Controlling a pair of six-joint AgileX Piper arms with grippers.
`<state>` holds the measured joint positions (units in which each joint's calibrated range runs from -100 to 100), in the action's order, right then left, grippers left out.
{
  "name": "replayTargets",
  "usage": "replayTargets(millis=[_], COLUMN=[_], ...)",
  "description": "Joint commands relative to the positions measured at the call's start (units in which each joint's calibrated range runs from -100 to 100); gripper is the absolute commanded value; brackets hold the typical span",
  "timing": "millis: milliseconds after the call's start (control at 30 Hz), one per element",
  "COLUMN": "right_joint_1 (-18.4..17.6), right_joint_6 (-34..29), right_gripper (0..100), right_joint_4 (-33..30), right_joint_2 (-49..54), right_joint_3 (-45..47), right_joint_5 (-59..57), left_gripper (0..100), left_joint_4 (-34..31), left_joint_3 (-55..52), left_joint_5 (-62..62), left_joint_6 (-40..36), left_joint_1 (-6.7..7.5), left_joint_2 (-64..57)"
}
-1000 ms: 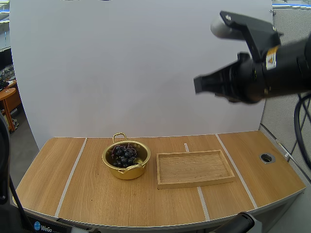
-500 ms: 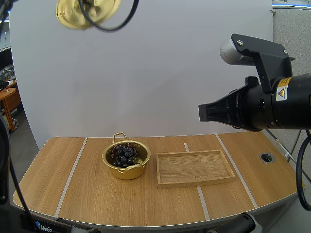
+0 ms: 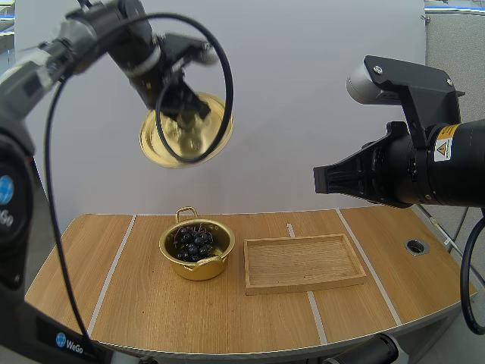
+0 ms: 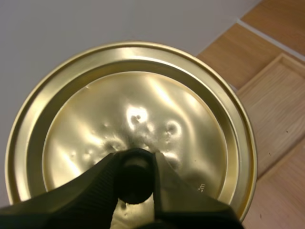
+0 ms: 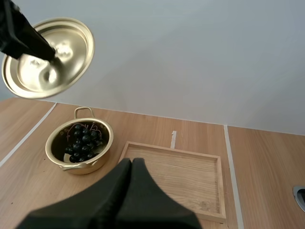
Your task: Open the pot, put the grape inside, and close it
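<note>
A gold pot (image 3: 195,250) stands uncovered on the table with a bunch of dark grapes (image 3: 194,242) inside it; the right wrist view shows the pot (image 5: 78,148) and grapes (image 5: 82,142) too. High above the pot hangs the gold lid (image 3: 186,130), tilted, with my left gripper (image 3: 182,105) shut on its black knob (image 4: 135,175). The lid (image 4: 128,126) is seen from its top side under my left gripper (image 4: 135,181). My right gripper (image 5: 128,167) is shut on nothing, raised well above the table over the wooden tray (image 5: 178,169).
A shallow wooden tray (image 3: 303,262) lies on the table just right of the pot. A round grommet hole (image 3: 416,246) sits near the table's right edge. Pale strips (image 3: 112,271) cross the wooden tabletop.
My left arm has brought the lid down and to the right, from the top left corner to above the pot. The right arm has barely shifted.
</note>
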<state>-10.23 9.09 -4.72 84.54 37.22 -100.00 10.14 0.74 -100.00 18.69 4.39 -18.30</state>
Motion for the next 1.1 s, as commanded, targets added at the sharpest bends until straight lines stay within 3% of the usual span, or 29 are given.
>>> replayTargets(millis=[0, 467, 833, 1067], right_joint_1=[0.18, 0.18, 0.18, 0.18], right_joint_6=[1.01, 1.33, 1.33, 1.33], right_gripper=[0, 0, 0, 0], right_joint_4=[0.12, 0.12, 0.12, -0.36], right_joint_2=[0.71, 0.71, 0.71, 0.71], right_joint_3=[0.07, 0.07, 0.07, 0.07], right_joint_5=[0.00, 0.00, 0.00, 0.00], left_gripper=[0, 0, 0, 0], left_joint_4=[1.29, 3.19, 4.45, 4.01], left_joint_3=[-6.45, -11.12, -11.63, -20.06], left_joint_5=[0.00, 0.00, 0.00, 0.44], left_joint_6=[2.38, 3.83, 3.83, 5.83], left_joint_1=[0.08, 0.08, 0.08, 0.08], left_joint_2=[6.71, 20.47, 21.43, 20.54])
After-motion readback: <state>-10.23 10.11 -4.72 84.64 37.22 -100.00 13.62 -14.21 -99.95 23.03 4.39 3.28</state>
